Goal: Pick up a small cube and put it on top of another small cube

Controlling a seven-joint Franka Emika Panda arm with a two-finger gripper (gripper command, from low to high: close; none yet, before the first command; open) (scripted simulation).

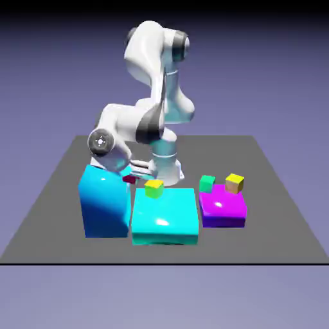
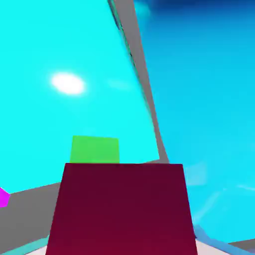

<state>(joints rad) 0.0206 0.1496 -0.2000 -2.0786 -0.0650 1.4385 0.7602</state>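
Jaws: clamped together on the small magenta-red cube (image 2: 122,209); in the hand view it fills the lower middle of the frame and hides my finger tips.
Small magenta-red cube, exterior view: a dark red sliver (image 1: 129,179) left of centre, at the end of my white arm (image 1: 119,138), between the top of the tall cyan block (image 1: 103,202) and the yellow-green cube (image 1: 154,187).
Arm: bends low from the upper middle of the exterior frame down toward the left-centre.
Yellow-green cube: sits on the back edge of the flat cyan block (image 1: 164,215), near the frame's centre; in the hand view it appears as a green square just above the held cube.
Flat cyan block: fills the upper left of the hand view, with a bright glare spot.
Tall cyan block: stands left of the flat one, just beside it; in the hand view a thin grey strip of surface shows between them.
Purple block (image 1: 223,207): right of centre, carrying a green cube (image 1: 206,183) and an orange-yellow cube (image 1: 234,183) along its back edge.
Surface (image 1: 283,218): dark grey, under all blocks.
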